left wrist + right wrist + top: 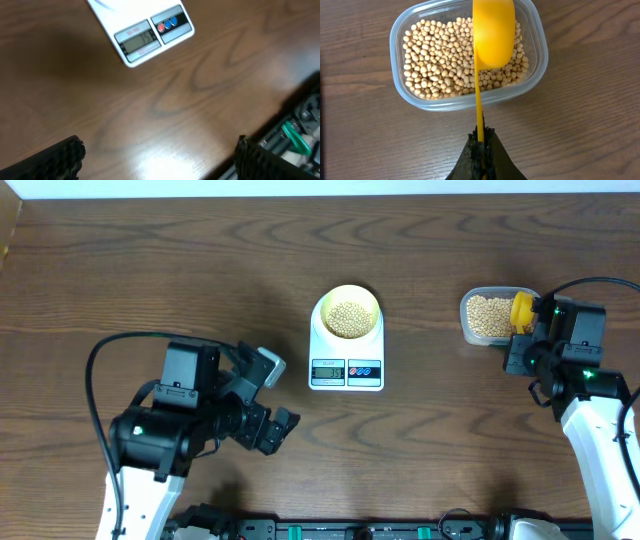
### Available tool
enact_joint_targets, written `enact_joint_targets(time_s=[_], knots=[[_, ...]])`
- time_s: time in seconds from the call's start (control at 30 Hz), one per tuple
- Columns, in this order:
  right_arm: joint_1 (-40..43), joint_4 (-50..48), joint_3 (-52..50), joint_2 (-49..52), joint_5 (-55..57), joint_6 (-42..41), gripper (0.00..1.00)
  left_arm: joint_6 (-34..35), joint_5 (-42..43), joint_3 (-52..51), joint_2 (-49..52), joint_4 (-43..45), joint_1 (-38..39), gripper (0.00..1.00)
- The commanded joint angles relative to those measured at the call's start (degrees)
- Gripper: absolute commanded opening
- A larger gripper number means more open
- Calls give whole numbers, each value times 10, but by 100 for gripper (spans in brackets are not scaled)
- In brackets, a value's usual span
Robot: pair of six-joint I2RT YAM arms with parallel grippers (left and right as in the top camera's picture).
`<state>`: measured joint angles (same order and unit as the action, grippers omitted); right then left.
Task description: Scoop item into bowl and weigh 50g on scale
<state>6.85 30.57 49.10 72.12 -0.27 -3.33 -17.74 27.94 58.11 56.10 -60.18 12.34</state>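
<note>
The pale cream bowl (pixel 347 313) sits on the white scale (pixel 346 366) at the table's middle and holds beans (pixel 348 318). The scale's display and red and blue buttons show in the left wrist view (pixel 150 36). My right gripper (pixel 481 142) is shut on the handle of a bright yellow scoop (pixel 492 32), whose cup hangs over the clear plastic tub (pixel 536 60) of beans (pixel 440 60). From above the scoop (pixel 521 308) is over the tub (pixel 468 328) at the right. My left gripper (pixel 272 400) is open and empty, left of and below the scale.
A black rail with cables and a green part (pixel 299 140) runs along the table's front edge. Bare dark wood (pixel 150 270) lies to the left and behind the scale.
</note>
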Motion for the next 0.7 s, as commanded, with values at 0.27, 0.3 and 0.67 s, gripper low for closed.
enact_joint_targets(time_s=[0.27,0.3,0.67], knots=[[2,-2,2,3,-3,8,1,11,31,-27,45,137,0,98],[2,-2,2,3,-3,8,1,11,33,-27,45,141,0,98],[2,-11,2,3,-3,9,1,11,21,-27,45,172,-1,98]])
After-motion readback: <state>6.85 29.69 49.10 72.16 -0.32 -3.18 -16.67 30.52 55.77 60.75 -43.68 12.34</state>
